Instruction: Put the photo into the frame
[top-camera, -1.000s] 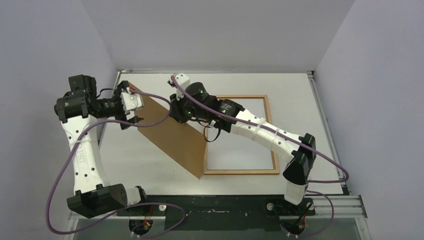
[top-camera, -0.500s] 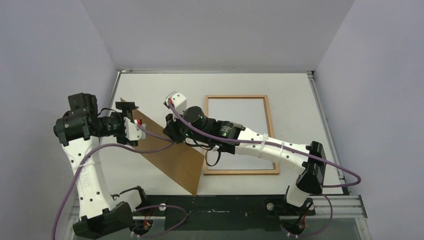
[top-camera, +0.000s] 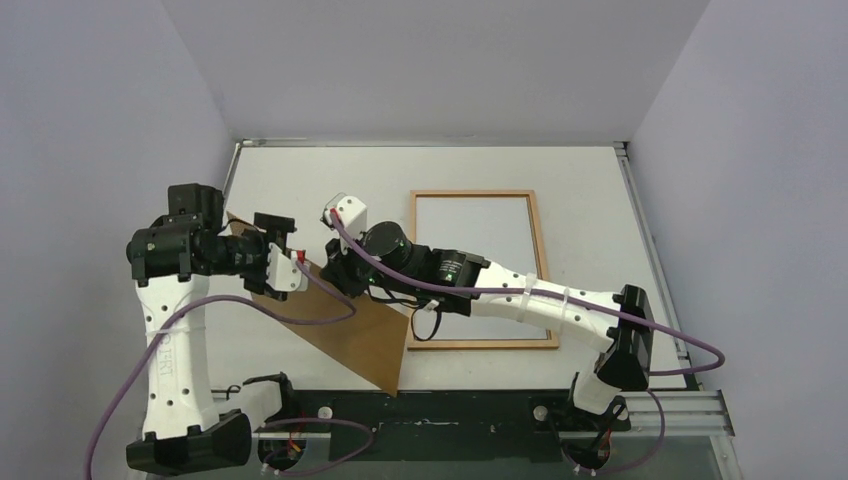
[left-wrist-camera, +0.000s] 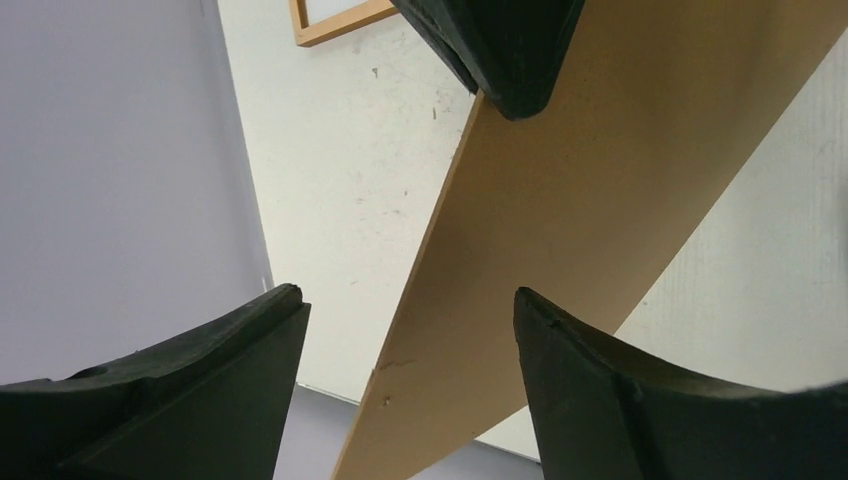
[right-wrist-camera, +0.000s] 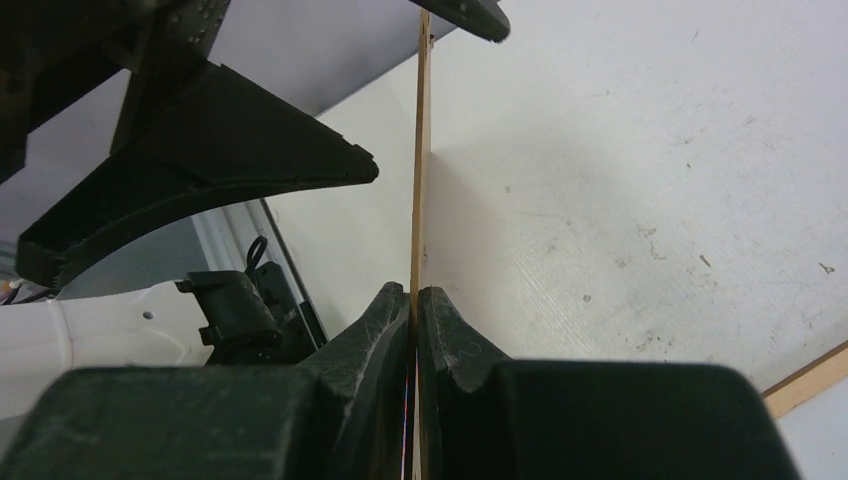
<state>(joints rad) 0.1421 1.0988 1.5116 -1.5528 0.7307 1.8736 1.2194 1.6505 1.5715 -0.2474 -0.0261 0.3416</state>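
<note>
The frame (top-camera: 541, 270), with a narrow light-wood border, lies flat right of centre; its corner shows in the left wrist view (left-wrist-camera: 335, 20) and the right wrist view (right-wrist-camera: 805, 385). Inside the border is a pale white surface; I cannot tell whether it is the photo. My right gripper (top-camera: 328, 274) (right-wrist-camera: 413, 292) is shut on the edge of a plain brown backing board (top-camera: 355, 320) (right-wrist-camera: 421, 150), held tilted on edge above the table. My left gripper (top-camera: 285, 258) (left-wrist-camera: 405, 295) is open, its fingers straddling the board (left-wrist-camera: 560, 230) without touching it.
The white table (top-camera: 300, 170) ends at a metal rail along the near edge (top-camera: 660, 405). Grey walls close in on the left, back and right. A purple cable (top-camera: 300, 318) from the left arm hangs in front of the board.
Both arms have drawn toward the near edge. The board came along in the right gripper, its low corner now near the front rail. The left gripper slid along it and narrowed slightly.
</note>
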